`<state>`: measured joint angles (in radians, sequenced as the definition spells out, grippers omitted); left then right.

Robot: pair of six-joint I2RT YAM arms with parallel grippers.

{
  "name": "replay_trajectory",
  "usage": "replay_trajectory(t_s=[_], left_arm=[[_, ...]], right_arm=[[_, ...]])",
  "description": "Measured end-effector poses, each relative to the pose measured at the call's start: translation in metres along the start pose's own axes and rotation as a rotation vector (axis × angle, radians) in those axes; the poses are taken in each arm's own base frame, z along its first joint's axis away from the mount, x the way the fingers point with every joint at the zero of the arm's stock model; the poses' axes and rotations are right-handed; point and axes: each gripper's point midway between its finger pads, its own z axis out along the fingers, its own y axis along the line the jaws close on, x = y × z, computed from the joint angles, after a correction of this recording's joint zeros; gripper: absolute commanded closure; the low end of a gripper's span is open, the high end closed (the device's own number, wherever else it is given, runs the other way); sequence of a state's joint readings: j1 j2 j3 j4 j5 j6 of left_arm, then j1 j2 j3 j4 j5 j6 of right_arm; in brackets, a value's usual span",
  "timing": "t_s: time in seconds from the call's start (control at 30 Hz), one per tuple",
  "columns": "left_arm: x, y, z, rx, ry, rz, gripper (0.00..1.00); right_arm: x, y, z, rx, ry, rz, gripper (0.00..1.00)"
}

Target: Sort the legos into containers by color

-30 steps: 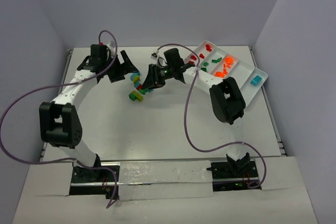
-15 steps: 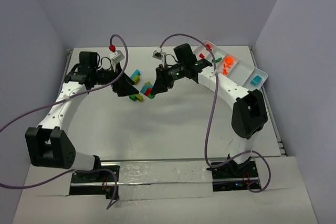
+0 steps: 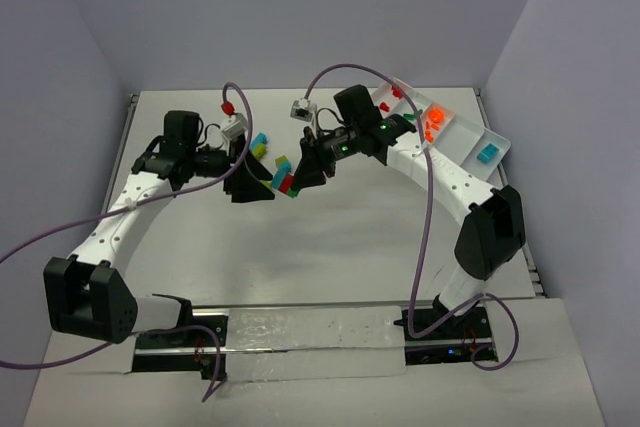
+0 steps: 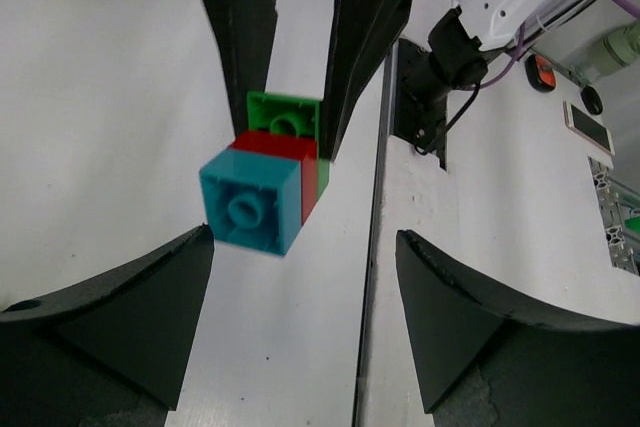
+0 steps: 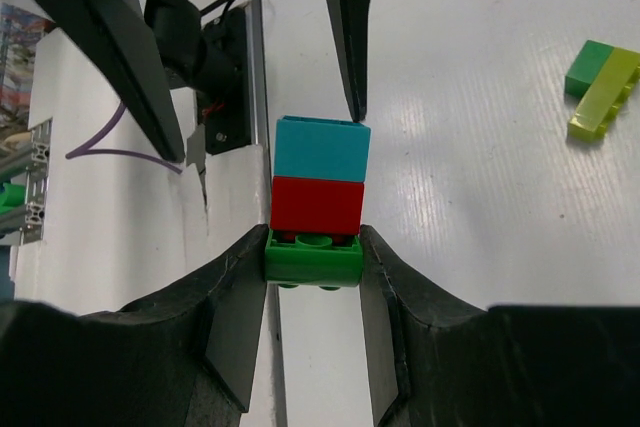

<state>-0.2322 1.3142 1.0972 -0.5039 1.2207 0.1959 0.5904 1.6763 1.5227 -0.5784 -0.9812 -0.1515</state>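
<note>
My right gripper (image 5: 313,242) is shut on the green brick (image 5: 315,252) at the base of a three-brick stack of legos. Red (image 5: 317,205) and cyan (image 5: 322,150) bricks stick out beyond its fingertips. The stack (image 3: 286,182) hangs above the table's middle. My left gripper (image 4: 303,247) faces it, open, with the cyan brick (image 4: 250,207) just beyond its fingertips and nothing between them. The white tray (image 3: 470,129) of containers sits at the back right, holding red (image 3: 385,104), green (image 3: 400,122), orange (image 3: 430,122) and cyan (image 3: 487,154) legos in separate compartments.
Loose legos lie on the table behind the grippers: two cyan-and-yellow-green pieces (image 3: 283,161). A joined green and yellow-green piece (image 5: 600,87) lies to the right in the right wrist view. Purple cables arch over both arms.
My left gripper has swung right and forward until it faces the stack, its jaws a little narrower. My right gripper, still holding the stack, has turned toward the left gripper.
</note>
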Motion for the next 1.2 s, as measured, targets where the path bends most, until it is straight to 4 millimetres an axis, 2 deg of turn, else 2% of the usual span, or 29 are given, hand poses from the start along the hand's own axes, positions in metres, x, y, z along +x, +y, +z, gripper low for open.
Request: replay_trajectory(t_s=[0.27,0.37,0.57,0.83,0.87,1.0,1.03,1.2], left_arm=[[-0.002,-0.002,0.008,-0.016,-0.015,-0.002,0.21],[-0.003,-0.003,0.012,-0.007,-0.019,0.002,0.26],[-0.006,-0.008,0.015,0.017,-0.026,-0.001,0.46],[-0.003,-0.015,0.016,0.067,-0.018,0.013,0.64],[-0.002,-0.015,0.017,0.072,-0.016,0.015,0.72],[0.002,-0.016,0.017,0.089,-0.006,0.012,0.97],[0.003,-0.016,0.017,0.091,-0.003,0.011,1.0],[0.003,-0.014,0.016,0.074,0.003,0.022,1.0]], right_arm=[[0.007,0.018,0.013,-0.031,0.033,-0.018,1.0],[0.006,0.025,0.013,-0.041,0.034,-0.028,1.0],[0.002,0.033,0.01,-0.041,0.024,-0.051,1.0],[0.003,0.03,0.01,-0.024,0.03,-0.064,1.0],[0.004,0.03,0.009,-0.021,0.032,-0.064,1.0],[0.007,0.029,0.01,-0.014,0.045,-0.064,1.0],[0.008,0.03,0.01,-0.014,0.047,-0.066,1.0],[0.01,0.028,0.009,-0.007,0.051,-0.084,1.0]])
